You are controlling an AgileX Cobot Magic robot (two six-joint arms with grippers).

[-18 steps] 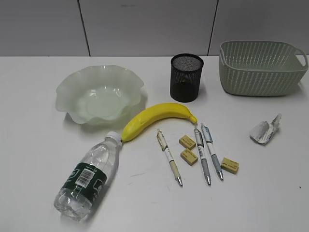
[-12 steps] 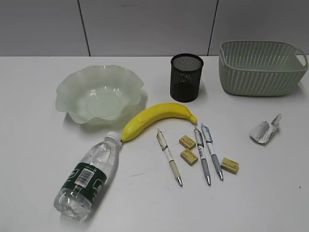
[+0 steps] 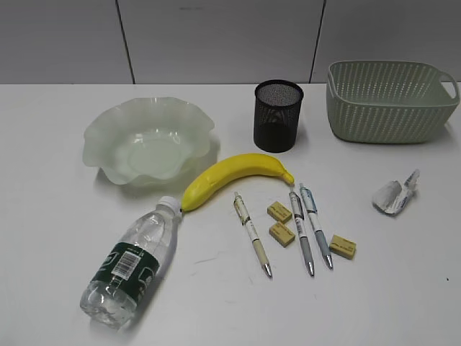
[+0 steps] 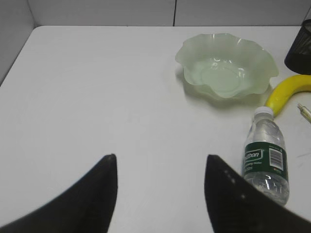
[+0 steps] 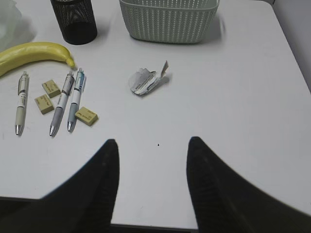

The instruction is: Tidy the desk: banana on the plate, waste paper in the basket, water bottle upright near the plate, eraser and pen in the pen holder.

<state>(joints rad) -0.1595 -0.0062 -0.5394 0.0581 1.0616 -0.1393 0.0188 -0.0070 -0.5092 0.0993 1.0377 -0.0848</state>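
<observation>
The yellow banana (image 3: 234, 178) lies on the white desk (image 3: 57, 238) just right of the ruffled pale plate (image 3: 148, 143). The water bottle (image 3: 133, 261) lies on its side, cap toward the banana. Three pens (image 3: 252, 233) and three yellow erasers (image 3: 279, 212) lie in front of the black mesh pen holder (image 3: 277, 115). The waste paper (image 3: 393, 194) lies below the sage-green basket (image 3: 389, 101). My left gripper (image 4: 160, 158) is open and empty over bare desk left of the bottle (image 4: 266, 155). My right gripper (image 5: 153, 141) is open and empty, near the desk's front edge, below the paper (image 5: 146, 81).
A grey panelled wall (image 3: 216, 36) runs behind the desk. The desk's front edge shows in the right wrist view (image 5: 155, 224). Neither arm shows in the exterior view.
</observation>
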